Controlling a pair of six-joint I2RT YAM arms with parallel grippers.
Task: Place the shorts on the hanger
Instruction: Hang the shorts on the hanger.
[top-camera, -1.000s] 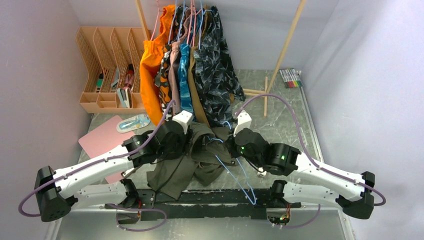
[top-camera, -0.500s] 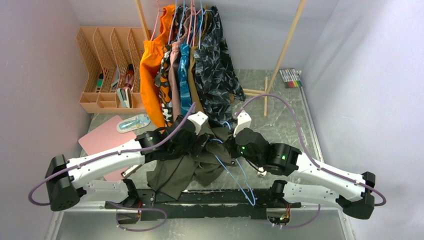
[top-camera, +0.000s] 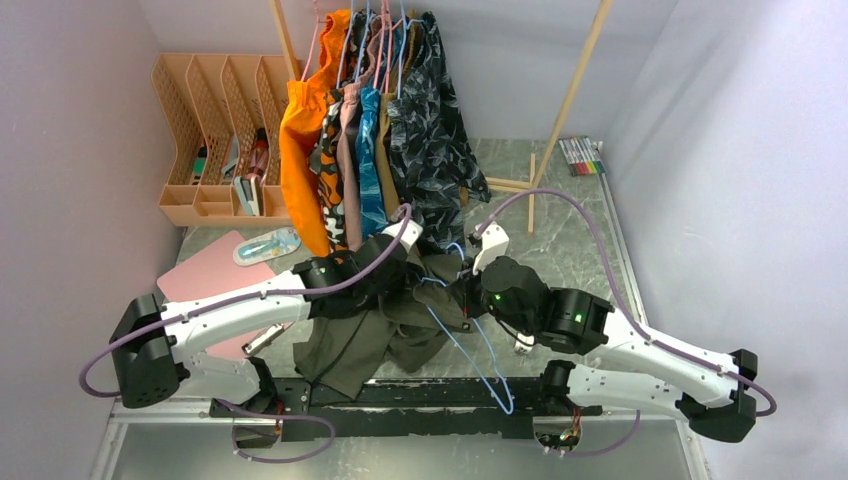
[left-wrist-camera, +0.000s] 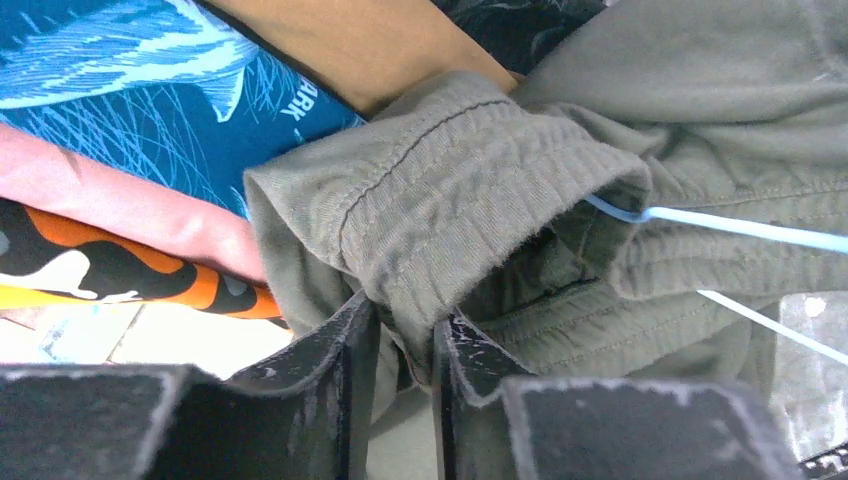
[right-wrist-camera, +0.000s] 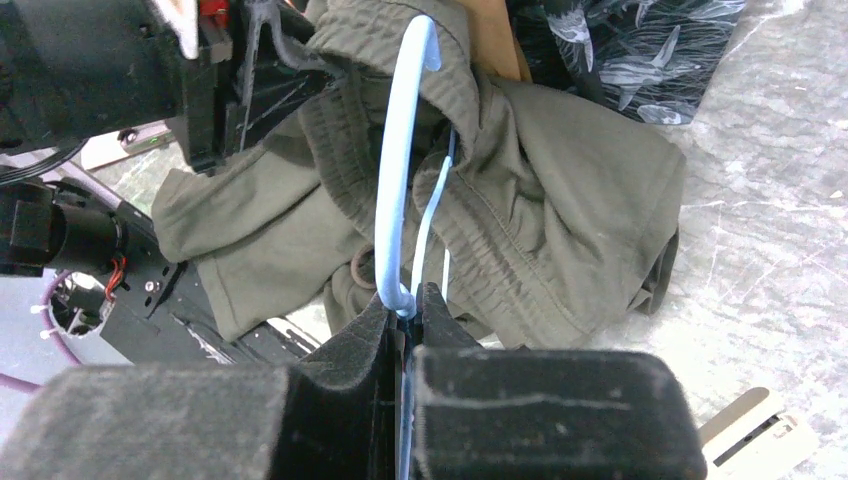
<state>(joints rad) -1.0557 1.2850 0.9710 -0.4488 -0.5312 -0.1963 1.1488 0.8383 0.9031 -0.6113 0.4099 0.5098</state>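
The left arm had reached further forward and to the right than a second before, its wrist now close under the row of hung clothes (top-camera: 380, 120) at the back. The left gripper (left-wrist-camera: 405, 335) was pinched together on a thick folded edge of the plain olive-green fabric shorts (left-wrist-camera: 480, 200), with the cloth running down between its two dark fingers. The right arm had hardly shifted. The right gripper (right-wrist-camera: 405, 310) was clamped on the thin light-blue wire hanger (right-wrist-camera: 400, 180), whose frame rose from the fingers and passed into the bunched ribbed waistband.

From above, the shorts (top-camera: 360, 340) lay heaped on the grey marbled table (top-camera: 570, 230) between the two arms, much as before, their upper part drawn up toward the left wrist. The hanger (top-camera: 470, 345) slanted from the waistband down toward the table's near edge.
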